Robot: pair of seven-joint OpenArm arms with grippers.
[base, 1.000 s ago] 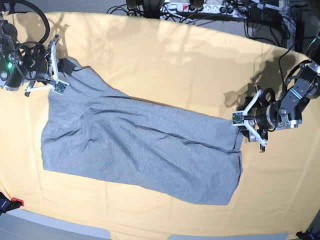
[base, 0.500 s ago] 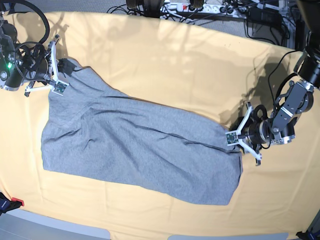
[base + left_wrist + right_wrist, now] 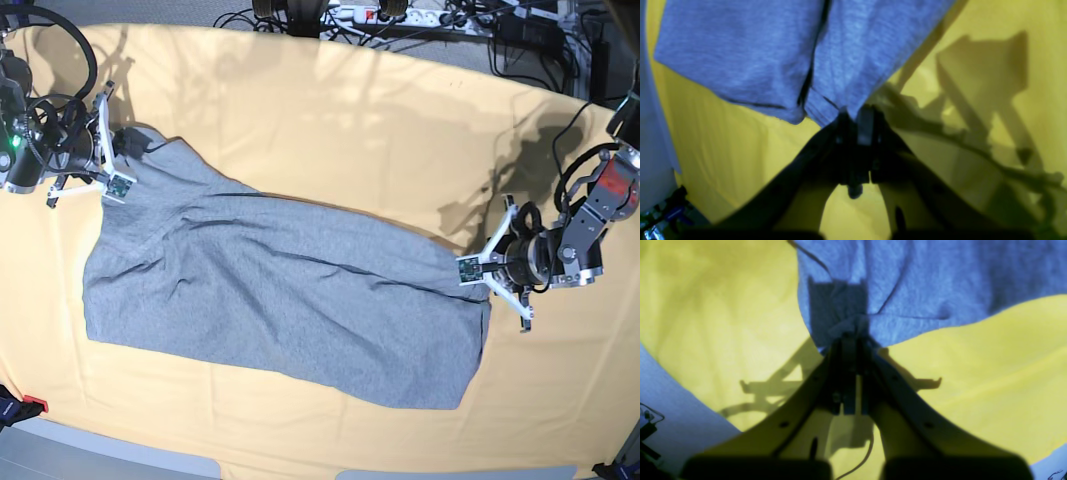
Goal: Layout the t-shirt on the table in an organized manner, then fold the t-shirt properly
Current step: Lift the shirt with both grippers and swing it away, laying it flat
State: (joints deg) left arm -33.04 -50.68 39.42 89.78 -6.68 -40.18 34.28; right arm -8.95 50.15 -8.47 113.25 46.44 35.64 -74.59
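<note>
A: Near edge first: anything on the table (image 3: 300,440) there?

B: Bare yellow-orange cover along the front, faintly creased. Just behind it, the t-shirt (image 3: 280,300), spread on a diagonal across the middle, plain grey side up, no lettering showing. Not yet square: long wrinkles running lengthwise, outline skewed

A: Pincers, nearer one first?

B: Left gripper (image 3: 478,272) at the shirt's end on the base view's right, clear of the table. Jaws pressed together on a hemmed corner; in the left wrist view, cloth drawn to a point right at the closed tips. Farther back, right gripper (image 3: 115,160) at the opposite, far end, likewise clamped, with a small bunch of fabric puckered at the tips. Sleeve or shoulder there? Cannot tell

A: Handling, as a judgement?

B: Light, limp, no stiffness at all. Likely to sag between two holds and to stretch a little under pull. Jersey on a cloth cover: probably some drag, so better lifted than slid, or risk of rucking the cover underneath. Single layer easy to lose from a thin pinch

A: Best places to take hold?

B: Hems, seams and corners, where doubled and stitched. Two opposite ends, as now, good for tensioning flat. Mid-panel pinches best avoided: only a peak raised, more wrinkles

A: Beyond the far edge?

B: Power strip (image 3: 350,14) and dark cables (image 3: 520,40), well apart from the shirt
</note>
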